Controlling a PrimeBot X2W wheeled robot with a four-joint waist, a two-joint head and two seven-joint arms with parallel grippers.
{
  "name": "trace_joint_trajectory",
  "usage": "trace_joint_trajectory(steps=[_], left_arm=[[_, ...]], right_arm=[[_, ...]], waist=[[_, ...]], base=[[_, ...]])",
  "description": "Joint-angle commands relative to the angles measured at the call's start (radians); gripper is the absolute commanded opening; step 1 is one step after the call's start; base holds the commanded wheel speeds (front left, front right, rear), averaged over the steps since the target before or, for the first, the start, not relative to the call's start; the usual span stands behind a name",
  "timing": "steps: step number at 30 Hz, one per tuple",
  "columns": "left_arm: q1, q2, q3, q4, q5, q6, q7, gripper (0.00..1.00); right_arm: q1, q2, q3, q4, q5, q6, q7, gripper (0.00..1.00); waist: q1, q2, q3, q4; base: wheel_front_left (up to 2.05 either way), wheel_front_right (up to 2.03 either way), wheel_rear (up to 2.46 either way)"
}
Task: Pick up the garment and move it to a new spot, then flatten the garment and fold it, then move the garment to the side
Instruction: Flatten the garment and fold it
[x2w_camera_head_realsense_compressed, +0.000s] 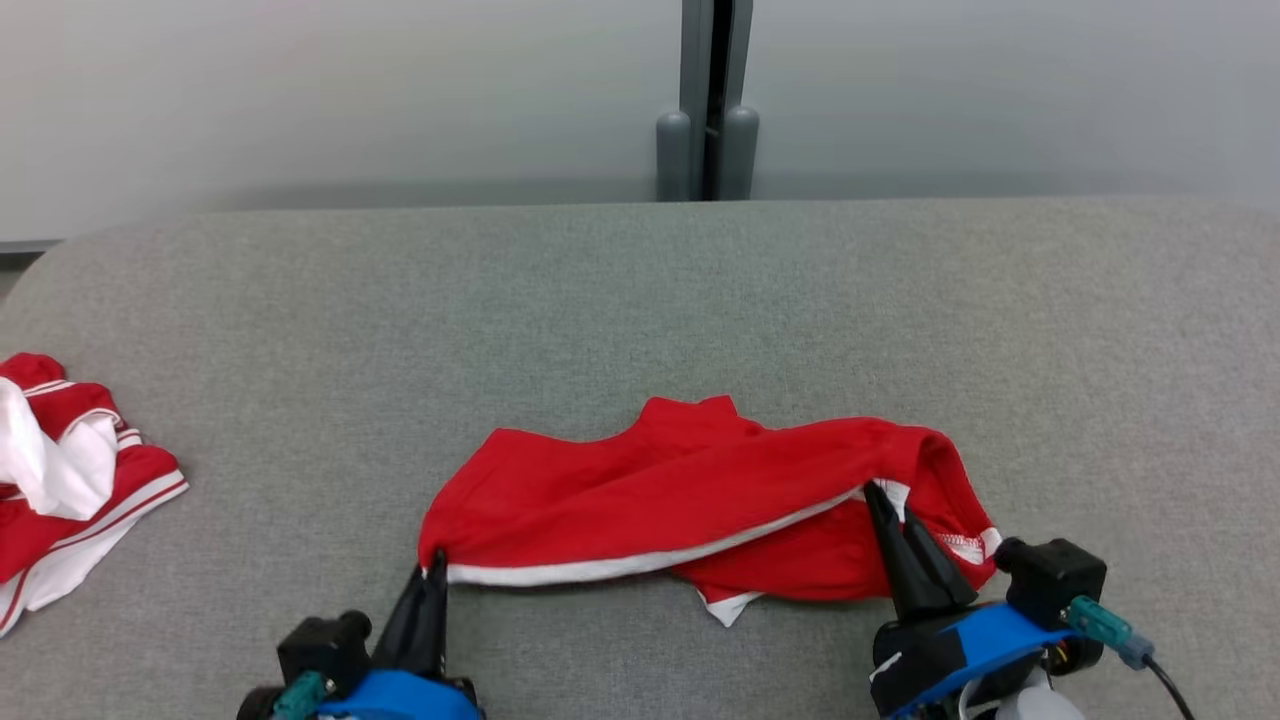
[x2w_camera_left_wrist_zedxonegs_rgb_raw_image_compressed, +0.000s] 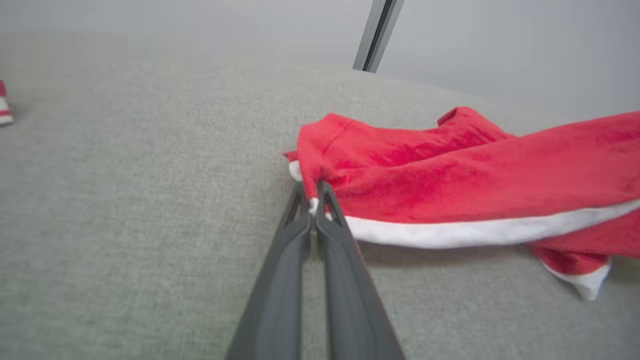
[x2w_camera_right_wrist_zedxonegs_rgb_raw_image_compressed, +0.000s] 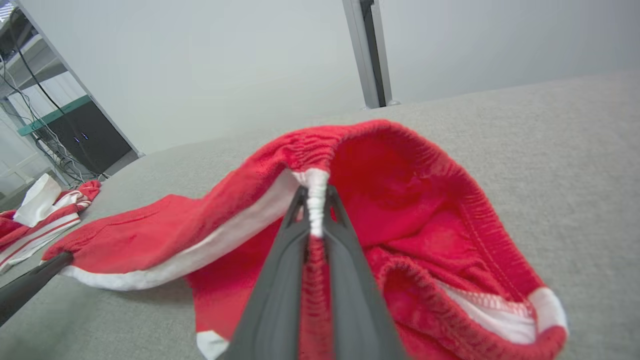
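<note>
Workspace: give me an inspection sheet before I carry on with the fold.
Surface: grey fabric-covered table, nothing spilled seen.
Job's things: red fabric garment with white trim, rumpled, held at both ends.
Clutter: crumpled red-and-white fabric heap at the table's left.
Grippers: left gripper fingers shut on the garment's white-trimmed corner; right gripper fingers shut on its elastic waistband.
Cables: black cable at the right wrist.
Surroundings: pale wall, grey metal post behind the table.
</note>
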Motion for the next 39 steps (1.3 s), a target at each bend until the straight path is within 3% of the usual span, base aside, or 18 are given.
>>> trace_joint_trajectory(steps=[1,7,14,21,25,29,34,39], left_arm=[[-0.012,0.001,0.011,-0.038,-0.006,-0.006,0.000,0.00],[-0.090,0.028,0.037,-0.206,0.024,-0.010,0.000,0.00],[-0.311,0.195,0.006,-0.355,0.047,-0.010,0.017,0.00],[-0.454,0.294,-0.009,-0.422,-0.003,-0.010,0.169,0.00],[-0.524,0.311,-0.013,-0.389,-0.003,-0.009,0.201,0.00],[-0.609,0.307,-0.018,-0.295,0.004,-0.009,0.192,0.00],[-0.791,0.279,-0.031,-0.172,0.029,-0.008,0.107,0.00],[-0.919,0.233,-0.033,-0.081,0.033,-0.004,0.023,0.00]], right_arm=[[-0.009,-0.002,-0.003,-0.019,0.012,0.000,-0.003,0.00],[-0.084,-0.046,0.027,-0.115,0.077,0.000,-0.004,0.00],[-0.242,-0.195,0.086,-0.301,0.178,0.000,0.000,0.00],[-0.358,-0.302,0.107,-0.403,0.230,0.000,0.072,0.00],[-0.445,-0.319,0.150,-0.353,0.256,0.000,0.080,0.00],[-0.577,-0.313,0.193,-0.223,0.261,0.000,0.058,0.00],[-0.794,-0.310,0.234,-0.049,0.183,0.000,0.012,0.00],[-0.912,-0.292,0.214,0.009,0.093,0.000,-0.003,0.00]], waist=[[0.0000,0.0000,-0.012,0.001],[0.0000,0.0000,-0.083,0.012],[0.0000,0.0000,-0.145,0.018],[0.0000,0.0000,-0.125,0.021],[0.0000,0.0000,-0.066,0.022],[0.0000,0.0000,0.013,0.025],[0.0000,0.0000,0.092,0.043],[0.0000,0.0000,0.126,0.056]], base=[[0.00,0.00,0.00],[0.00,0.00,0.00],[0.00,0.00,0.00],[0.00,0.00,0.00],[0.00,0.00,0.00],[0.00,0.00,0.00],[0.00,0.00,0.00],[0.00,0.00,0.00]])
